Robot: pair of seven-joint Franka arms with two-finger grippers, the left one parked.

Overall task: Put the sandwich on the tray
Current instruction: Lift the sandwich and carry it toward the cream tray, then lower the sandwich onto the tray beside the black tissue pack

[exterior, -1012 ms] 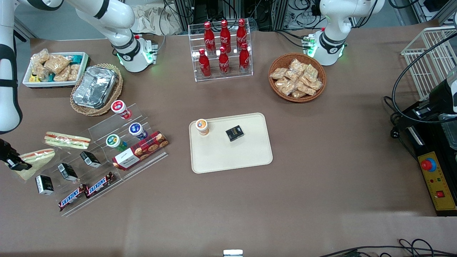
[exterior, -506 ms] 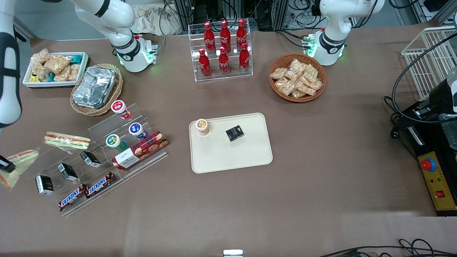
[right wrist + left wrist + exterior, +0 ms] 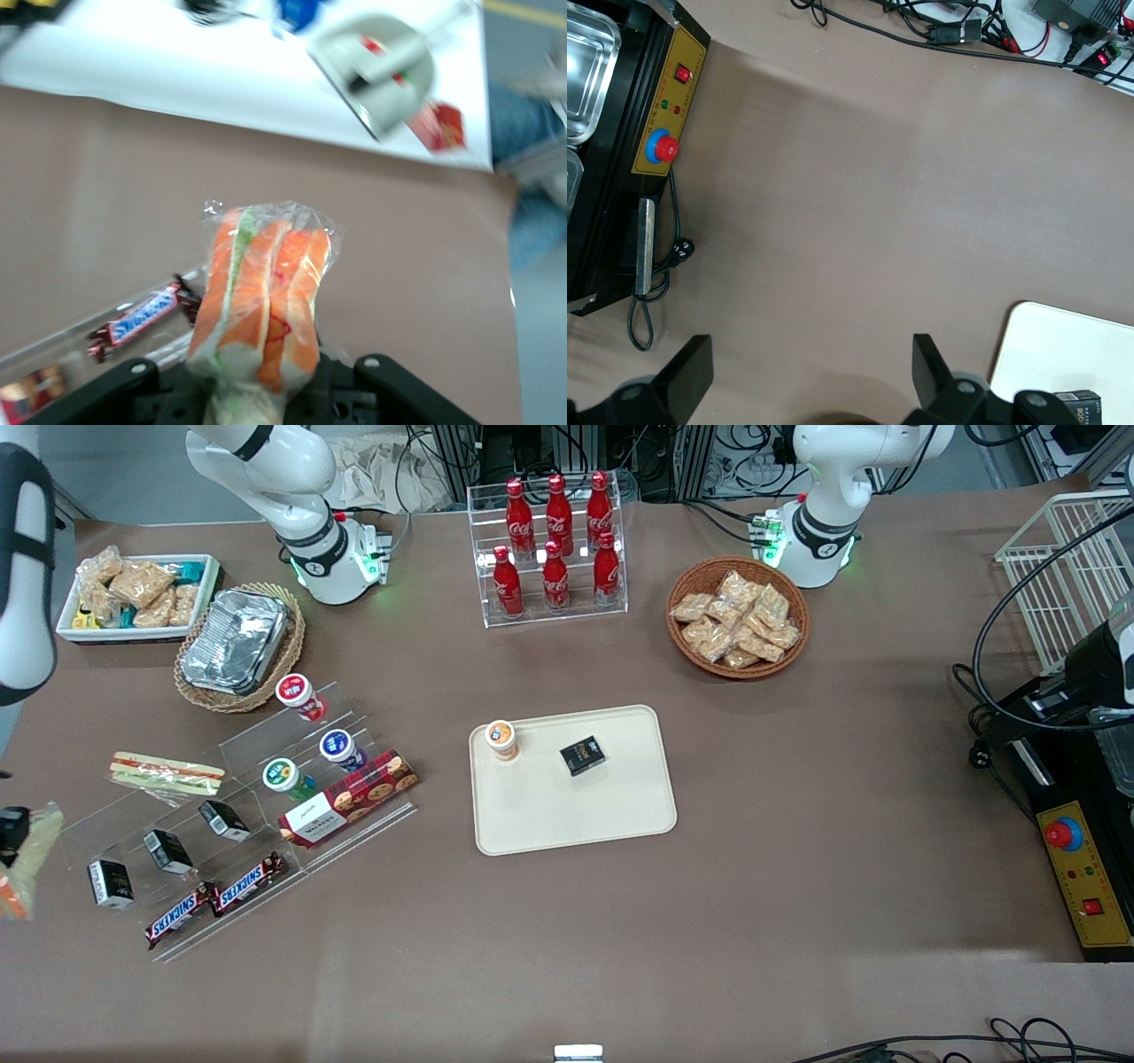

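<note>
My right gripper [image 3: 9, 841] is at the working arm's end of the table, at the edge of the front view, lifted above the table. It is shut on the clear-wrapped sandwich [image 3: 27, 859], which hangs tilted; in the right wrist view the sandwich [image 3: 261, 301] shows its orange and green filling edge between the jaws. The cream-beige tray [image 3: 576, 815] lies at the table's middle, holding an orange-lidded cup [image 3: 501, 739] and a small black box [image 3: 582, 755]. The second wrapped sandwich [image 3: 165, 773] lies on the acrylic stand.
A clear acrylic stepped stand [image 3: 257, 806] holds cups, black boxes, a cookie pack and Snickers bars [image 3: 213, 895]. A foil tray in a wicker basket [image 3: 237, 642], a white snack bin [image 3: 133, 593], a cola bottle rack [image 3: 554, 549] and a snack basket [image 3: 737, 627] stand farther from the camera.
My gripper has lifted the sandwich off the acrylic stand and swung it outward toward the table's end; the sandwich has turned from lying flat to hanging tilted.
</note>
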